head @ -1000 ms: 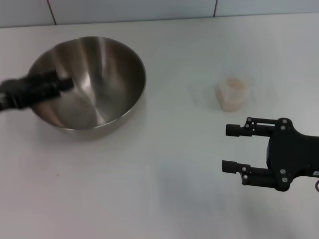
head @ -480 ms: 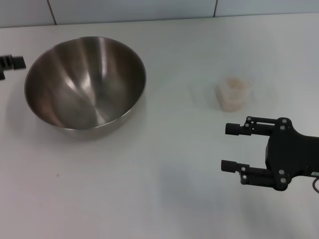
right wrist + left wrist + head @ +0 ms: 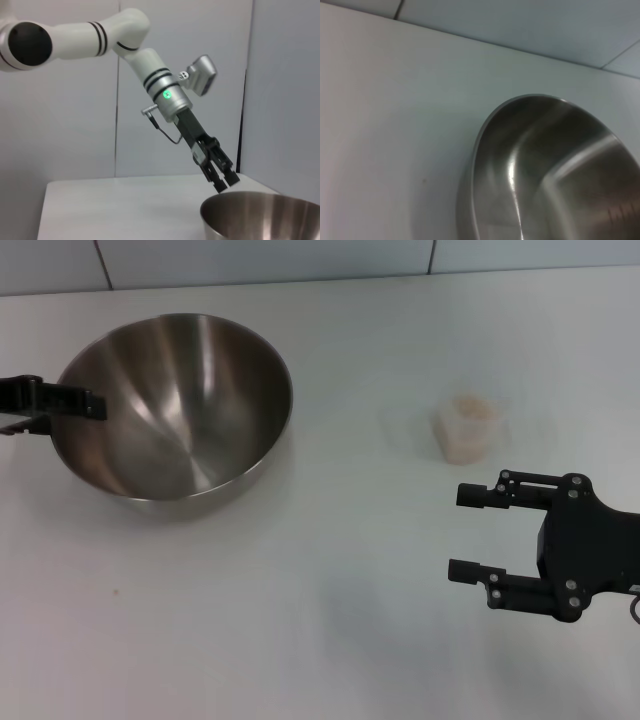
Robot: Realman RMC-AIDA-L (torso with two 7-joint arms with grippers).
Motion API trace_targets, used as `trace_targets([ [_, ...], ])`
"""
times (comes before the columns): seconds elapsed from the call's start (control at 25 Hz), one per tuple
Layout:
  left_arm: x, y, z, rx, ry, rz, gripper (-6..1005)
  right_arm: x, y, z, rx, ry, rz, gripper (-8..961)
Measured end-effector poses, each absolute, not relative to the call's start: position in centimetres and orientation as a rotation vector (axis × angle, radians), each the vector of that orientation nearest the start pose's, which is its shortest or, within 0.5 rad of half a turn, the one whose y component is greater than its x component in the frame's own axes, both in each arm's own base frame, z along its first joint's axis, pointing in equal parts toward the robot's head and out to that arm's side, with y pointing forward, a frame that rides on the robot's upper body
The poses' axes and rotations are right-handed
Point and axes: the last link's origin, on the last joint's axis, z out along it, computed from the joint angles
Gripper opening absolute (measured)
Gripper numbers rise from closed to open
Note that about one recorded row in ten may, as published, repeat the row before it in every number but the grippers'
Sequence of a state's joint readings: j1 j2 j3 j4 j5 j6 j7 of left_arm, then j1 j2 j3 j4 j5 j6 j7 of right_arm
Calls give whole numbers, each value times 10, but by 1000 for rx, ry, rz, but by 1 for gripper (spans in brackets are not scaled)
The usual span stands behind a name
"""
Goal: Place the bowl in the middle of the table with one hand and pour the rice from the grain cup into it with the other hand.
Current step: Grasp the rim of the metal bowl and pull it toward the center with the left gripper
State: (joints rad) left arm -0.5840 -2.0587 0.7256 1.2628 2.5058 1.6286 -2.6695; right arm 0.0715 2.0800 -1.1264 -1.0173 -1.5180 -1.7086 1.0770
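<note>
The steel bowl (image 3: pixel 175 405) stands on the white table (image 3: pixel 320 620) at the left; it also shows at the lower right of the left wrist view (image 3: pixel 545 165). My left gripper (image 3: pixel 85 408) reaches in from the left edge and sits at the bowl's left rim. In the right wrist view this left gripper (image 3: pixel 223 184) hovers just above the bowl's rim (image 3: pixel 260 215), wide open and holding nothing. The clear grain cup (image 3: pixel 465 428) stands upright at the right with pale rice inside. My right gripper (image 3: pixel 455 532) is open, nearer than the cup and apart from it.
A tiled wall edge (image 3: pixel 300 265) runs along the table's far side. White tabletop lies between the bowl and the cup.
The left gripper pulled back from over the bowl to the far left, then returned to the bowl's left rim. The right gripper, the bowl and the cup have hardly moved.
</note>
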Motion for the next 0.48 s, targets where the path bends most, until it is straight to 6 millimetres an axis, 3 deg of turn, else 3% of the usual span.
trace_targets([
  [0.48,-239,381,97,-2084,-1579,-69,855,261,225,25,-2672,42,941,648],
])
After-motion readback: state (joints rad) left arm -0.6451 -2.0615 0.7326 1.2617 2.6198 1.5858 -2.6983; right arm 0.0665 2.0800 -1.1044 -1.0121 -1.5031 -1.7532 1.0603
